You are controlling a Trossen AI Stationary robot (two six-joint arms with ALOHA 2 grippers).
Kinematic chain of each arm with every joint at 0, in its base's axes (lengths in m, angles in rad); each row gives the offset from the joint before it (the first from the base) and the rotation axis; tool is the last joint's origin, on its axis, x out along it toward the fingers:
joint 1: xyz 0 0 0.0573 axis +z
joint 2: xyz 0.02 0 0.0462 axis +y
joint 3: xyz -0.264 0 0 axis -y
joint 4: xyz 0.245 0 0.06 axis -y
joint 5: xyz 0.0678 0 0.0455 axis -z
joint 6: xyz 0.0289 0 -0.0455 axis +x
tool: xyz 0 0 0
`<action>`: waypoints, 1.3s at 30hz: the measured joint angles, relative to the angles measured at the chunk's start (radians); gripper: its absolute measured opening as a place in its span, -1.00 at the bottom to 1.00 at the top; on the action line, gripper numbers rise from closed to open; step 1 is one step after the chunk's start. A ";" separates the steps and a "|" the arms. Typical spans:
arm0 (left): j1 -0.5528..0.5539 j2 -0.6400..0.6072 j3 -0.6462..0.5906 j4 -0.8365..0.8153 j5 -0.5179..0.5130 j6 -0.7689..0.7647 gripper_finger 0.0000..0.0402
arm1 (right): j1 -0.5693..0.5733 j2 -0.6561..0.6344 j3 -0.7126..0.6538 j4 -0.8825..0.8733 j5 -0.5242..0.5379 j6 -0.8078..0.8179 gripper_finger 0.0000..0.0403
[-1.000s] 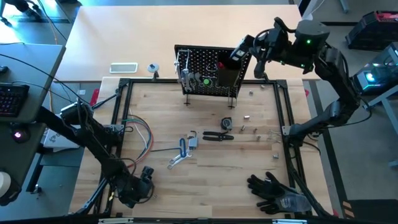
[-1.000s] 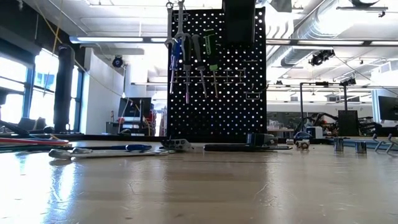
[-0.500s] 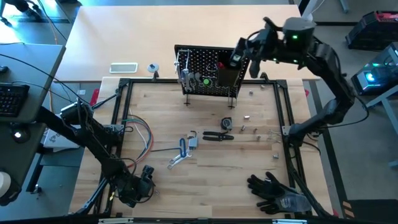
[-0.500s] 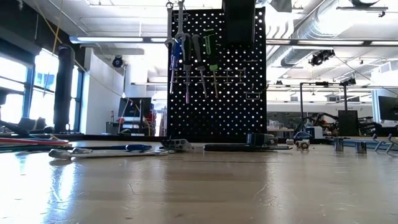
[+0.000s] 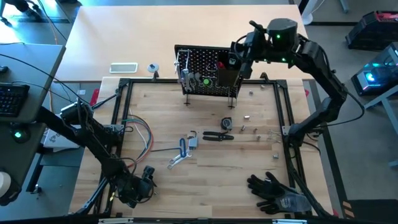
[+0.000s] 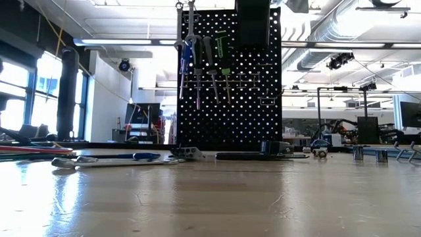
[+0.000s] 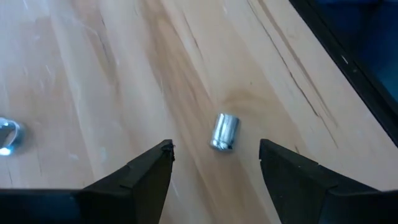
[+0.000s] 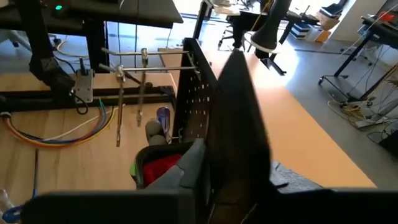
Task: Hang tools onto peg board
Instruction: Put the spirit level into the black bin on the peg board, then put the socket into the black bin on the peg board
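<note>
Peg board stands upright at the far edge of the surface, with wrenches and drivers already hanging on its front and a black box bin beside them. Right end effector hovers over the bin, where something red lies; whether its fingers are apart I cannot tell. Pliers and a blue-handled tool lie mid-surface. Left end effector waits at the near left corner, fingers apart, over a small silver socket.
</note>
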 joint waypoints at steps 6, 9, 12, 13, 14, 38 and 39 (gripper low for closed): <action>0.034 0.034 0.000 0.026 0.021 0.016 0.14 | 0.003 -0.001 0.000 -0.031 0.000 0.001 -0.24; 0.045 0.060 0.000 0.059 0.054 0.020 0.12 | 0.003 -0.001 0.000 -0.049 0.005 0.006 -0.05; 0.046 0.083 0.000 0.087 0.064 0.021 0.06 | 0.003 -0.009 0.000 -0.052 0.011 0.007 0.08; 0.046 0.088 0.000 0.093 0.064 0.018 0.03 | 0.003 -0.014 0.000 -0.052 0.012 0.008 0.11; 0.046 0.092 0.000 0.094 0.061 0.018 0.00 | 0.003 -0.019 0.000 -0.050 0.012 0.007 0.12; 0.085 0.104 0.000 0.179 -0.030 -0.191 0.10 | 0.121 -0.195 0.000 -0.039 0.250 -0.060 0.13; 0.085 0.104 0.000 0.186 -0.035 -0.204 0.12 | 0.136 -0.199 0.000 -0.043 0.262 -0.067 0.13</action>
